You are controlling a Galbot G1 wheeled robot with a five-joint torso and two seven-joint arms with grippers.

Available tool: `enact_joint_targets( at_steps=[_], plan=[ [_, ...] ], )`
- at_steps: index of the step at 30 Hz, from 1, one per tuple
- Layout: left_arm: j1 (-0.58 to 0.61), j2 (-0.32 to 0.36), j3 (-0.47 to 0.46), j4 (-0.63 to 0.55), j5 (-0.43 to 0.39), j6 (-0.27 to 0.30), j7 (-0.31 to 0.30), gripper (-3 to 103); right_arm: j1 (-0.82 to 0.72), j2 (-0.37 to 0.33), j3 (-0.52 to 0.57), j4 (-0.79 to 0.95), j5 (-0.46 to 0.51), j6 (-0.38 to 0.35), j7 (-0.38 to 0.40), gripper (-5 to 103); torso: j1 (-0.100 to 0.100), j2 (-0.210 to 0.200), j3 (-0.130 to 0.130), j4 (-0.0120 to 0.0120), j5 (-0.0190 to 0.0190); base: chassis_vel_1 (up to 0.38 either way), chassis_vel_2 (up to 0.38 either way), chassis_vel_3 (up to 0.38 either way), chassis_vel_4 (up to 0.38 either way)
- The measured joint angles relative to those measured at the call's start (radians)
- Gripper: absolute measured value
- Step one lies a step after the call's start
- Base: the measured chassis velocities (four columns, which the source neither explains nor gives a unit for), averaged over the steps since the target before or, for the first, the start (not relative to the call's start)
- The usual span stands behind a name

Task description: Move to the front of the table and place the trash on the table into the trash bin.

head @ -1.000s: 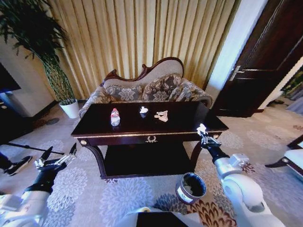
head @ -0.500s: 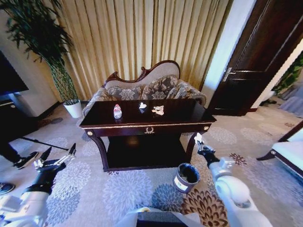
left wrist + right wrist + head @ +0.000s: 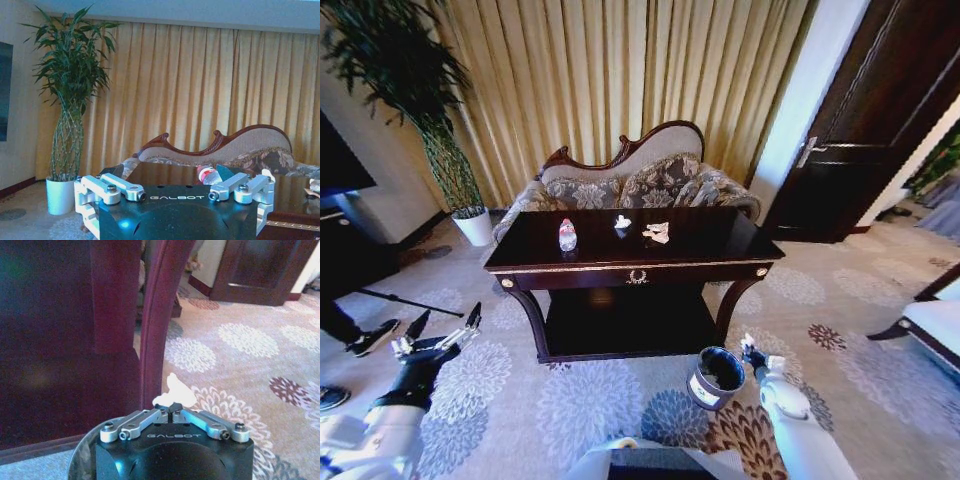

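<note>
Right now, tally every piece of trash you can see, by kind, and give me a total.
Plastic bottle: 1, the bottle lying on its side on the table.
Paper scraps on the table: 2, a white scrap and a crumpled scrap.
Paper scraps held: 1, the held scrap pinched in the right gripper beside the trash bin.
Total: 4.

Gold curtains (image 3: 620, 80) hang behind a patterned sofa (image 3: 630, 185); a tall plant (image 3: 410, 100) in a white pot (image 3: 473, 228) stands left, a dark door (image 3: 870, 120) right.
</note>
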Motion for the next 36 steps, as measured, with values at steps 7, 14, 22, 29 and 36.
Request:
enact_joint_targets(
  at_steps=[7,14,22,29,36],
  plan=[
    [0.000,-0.007,0.000,0.000,0.000,-0.002,0.014,100,0.023,0.045,-0.020,-0.040,-0.003,0.008,0.010,20,0.001,0.000,0.000,-0.0001,-0.0001,0.000,0.000,0.000,0.000],
    [-0.001,-0.006,0.001,0.000,0.000,-0.014,0.017,100,0.022,0.053,-0.022,-0.048,-0.004,0.008,0.010,47,0.000,0.000,0.000,0.0001,-0.0001,0.000,0.000,0.000,0.000],
    [-0.003,-0.003,-0.001,0.000,0.000,-0.017,0.017,100,0.014,0.041,-0.017,-0.042,0.000,0.007,0.009,74,0.000,0.000,0.000,0.0001,-0.0001,0.000,0.000,0.000,0.000],
    [-0.002,-0.003,-0.004,0.000,-0.002,-0.017,0.018,100,0.003,0.040,-0.015,-0.021,0.004,0.006,0.008,99,0.000,0.000,0.000,0.0001,0.0000,0.000,0.000,0.000,0.000],
    [0.001,-0.004,-0.005,0.000,-0.003,-0.019,0.018,100,-0.049,0.022,-0.011,0.123,0.107,0.013,-0.068,100,0.000,0.000,0.000,0.0000,0.0002,0.000,0.000,0.000,0.000]
  ],
)
